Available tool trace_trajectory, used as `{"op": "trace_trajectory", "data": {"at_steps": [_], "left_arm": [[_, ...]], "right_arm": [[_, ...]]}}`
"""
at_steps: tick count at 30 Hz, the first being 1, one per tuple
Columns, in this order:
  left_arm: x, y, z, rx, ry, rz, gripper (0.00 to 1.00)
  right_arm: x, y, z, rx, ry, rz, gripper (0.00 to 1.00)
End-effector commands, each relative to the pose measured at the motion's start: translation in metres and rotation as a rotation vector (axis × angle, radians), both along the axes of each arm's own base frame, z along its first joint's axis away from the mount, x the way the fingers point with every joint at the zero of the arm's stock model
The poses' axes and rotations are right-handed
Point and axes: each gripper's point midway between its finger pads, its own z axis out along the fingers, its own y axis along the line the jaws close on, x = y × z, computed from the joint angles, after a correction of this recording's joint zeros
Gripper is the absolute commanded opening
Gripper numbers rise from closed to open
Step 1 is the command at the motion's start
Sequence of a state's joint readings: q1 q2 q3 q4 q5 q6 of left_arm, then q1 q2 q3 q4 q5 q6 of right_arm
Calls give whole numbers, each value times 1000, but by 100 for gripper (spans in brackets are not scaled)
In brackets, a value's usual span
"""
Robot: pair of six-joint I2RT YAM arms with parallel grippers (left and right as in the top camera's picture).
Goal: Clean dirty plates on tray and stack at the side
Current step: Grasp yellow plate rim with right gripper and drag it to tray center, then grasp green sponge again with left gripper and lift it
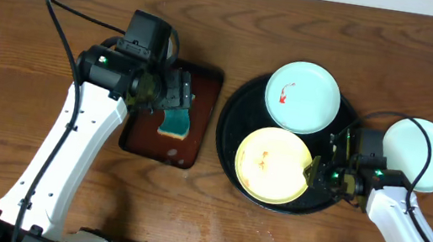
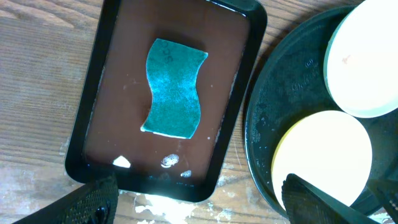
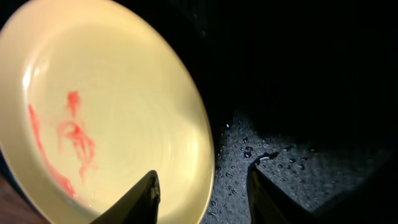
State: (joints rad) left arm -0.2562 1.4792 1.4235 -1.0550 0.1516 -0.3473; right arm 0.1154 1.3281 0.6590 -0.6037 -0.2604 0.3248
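Observation:
On the round black tray (image 1: 233, 115) lie a yellow plate (image 1: 269, 167) with red-orange smears and, behind it, a pale mint plate (image 1: 302, 97) with a red smear. Another pale plate (image 1: 424, 154) rests on the table to the tray's right and looks unsmeared. My right gripper (image 1: 316, 171) is low at the yellow plate's right edge. In the right wrist view it (image 3: 202, 171) is open, one finger over the yellow plate (image 3: 124, 93), the other over the wet tray (image 3: 298, 124). My left gripper (image 2: 199, 186) stands wide open, holding nothing.
A dark-brown rectangular tray (image 1: 147, 132) lies left of the black tray, with a teal sponge (image 2: 174, 87) and a little foam in it. The left gripper (image 1: 178, 94) hovers over it. Wet patches shine on the wood at its near edge.

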Motion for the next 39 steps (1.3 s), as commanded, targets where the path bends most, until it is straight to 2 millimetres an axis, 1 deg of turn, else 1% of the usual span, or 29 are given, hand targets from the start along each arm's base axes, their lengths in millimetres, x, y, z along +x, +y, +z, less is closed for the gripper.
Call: {"op": "trace_trajectory", "data": {"at_steps": [1,3,5,6,8,10,14,15,16,18,19,21,22,23,26,27,30,34,35,36,37,39], "left_arm": [[-1,2,-1,-4,8,23,84],[-1,2,-4,0,18,23,85],[-3,5,-13,18,42,28,84],[-4,8,-20,35,56,33,84],[-7,13,-38,70,90,40,84],[-10,14,-60,85,130,41,82],[-11,14,-108,107,187,17,80],[-9,13,-122,110,199,17,77],[-7,13,-132,112,207,16,73],[-4,11,-151,116,227,6,63],[-3,9,-160,120,241,2,60],[-1,5,-177,129,262,-17,59],[1,3,-185,134,268,-35,56],[1,0,-192,141,275,-57,49],[-3,-4,-208,155,307,-84,14],[-5,-4,-211,158,317,-86,7],[-7,-3,-209,160,325,-85,8],[-10,-2,-193,164,340,-86,8],[-10,-2,-186,165,341,-86,13],[-8,-2,-173,162,332,-86,38],[-5,-3,-164,159,319,-85,45],[0,-5,-151,148,279,-84,54]], "right_arm": [[23,-1,39,-39,-130,86,44],[28,-1,56,-55,-171,128,44],[32,0,73,-62,-214,153,44],[33,0,79,-63,-229,158,44],[33,0,89,-62,-259,157,44],[31,0,94,-61,-277,156,44],[27,0,96,-61,-273,155,43],[26,-1,95,-61,-266,155,43],[24,-1,94,-60,-257,152,42],[21,-1,93,-60,-244,153,42],[21,-1,92,-61,-241,154,42],[19,0,91,-60,-233,158,42],[18,-1,91,-61,-231,157,42],[18,-1,91,-61,-230,158,42],[18,0,91,-56,-228,154,41],[17,0,91,-53,-224,146,41],[17,0,91,-52,-219,142,40],[17,0,91,-52,-220,142,38],[17,0,91,-52,-220,142,38],[17,0,91,-52,-220,142,38],[17,0,91,-52,-220,142,38],[17,0,91,-52,-220,142,38]]}}
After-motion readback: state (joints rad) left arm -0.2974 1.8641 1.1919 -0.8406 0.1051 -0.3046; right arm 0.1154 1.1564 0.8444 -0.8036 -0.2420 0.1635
